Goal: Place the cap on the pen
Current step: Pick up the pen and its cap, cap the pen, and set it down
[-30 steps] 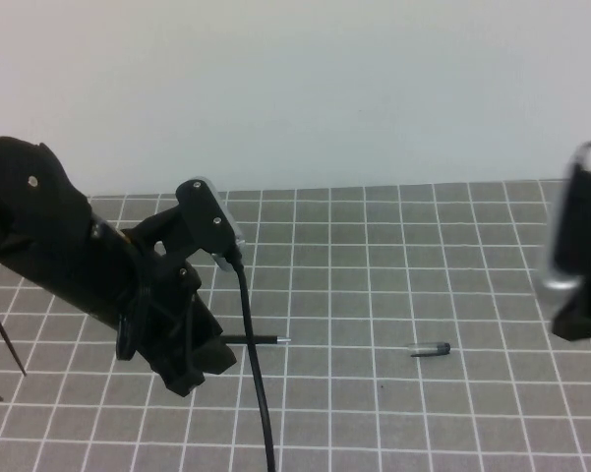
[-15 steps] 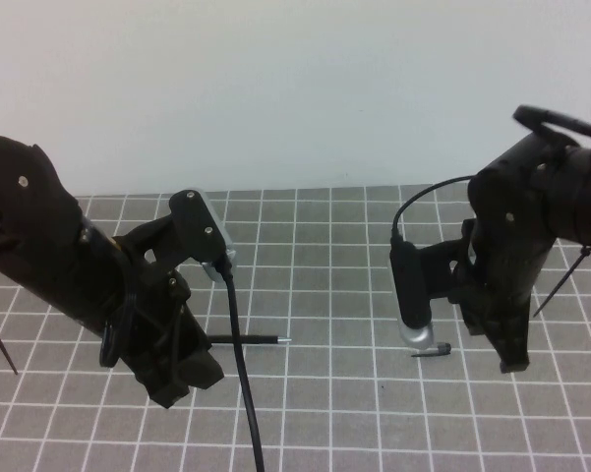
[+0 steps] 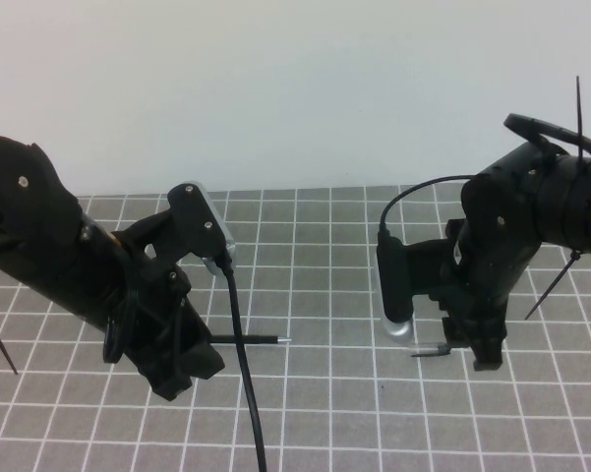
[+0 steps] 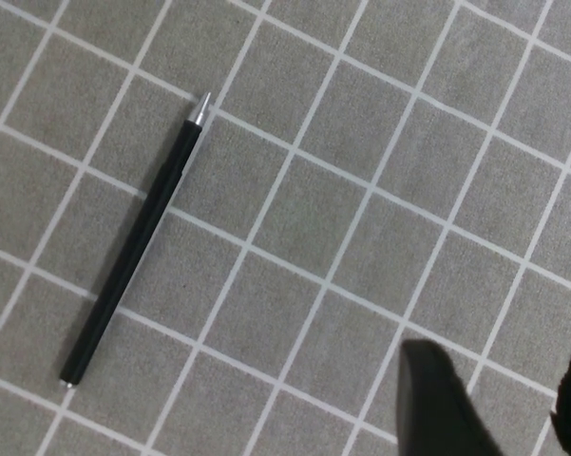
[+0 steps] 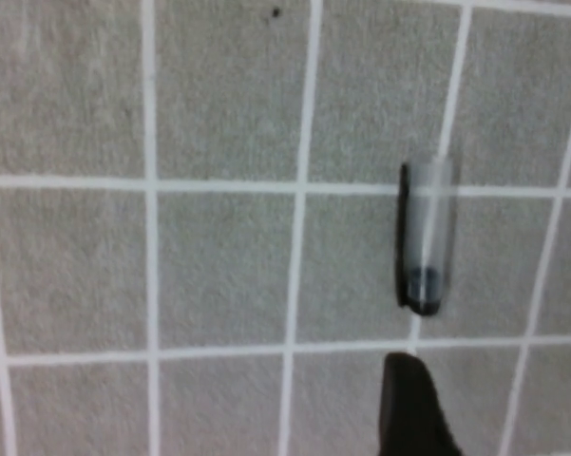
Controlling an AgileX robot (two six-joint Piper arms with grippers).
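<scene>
A black pen (image 3: 248, 340) with a silver tip lies uncapped on the grey grid mat (image 3: 334, 413). It also shows in the left wrist view as the pen (image 4: 138, 237). My left gripper (image 3: 180, 377) hovers by the pen's rear end; the left gripper (image 4: 504, 408) is open and holds nothing, off to the side of the pen. The clear cap (image 3: 431, 350) with a dark end and clip lies to the right of the pen's tip. My right gripper (image 3: 485, 358) hangs just right of it. The right gripper (image 5: 494, 408) is open, with the cap (image 5: 425, 237) just beyond its fingertips.
The left arm's black cable (image 3: 244, 393) runs down across the mat and crosses over the pen's barrel. A white wall (image 3: 305, 88) stands behind the mat. Bare grid squares lie between pen tip and cap.
The right arm swung in from the right edge and came down next to the cap. The left arm shifted only slightly near the pen. Pen and cap have not moved.
</scene>
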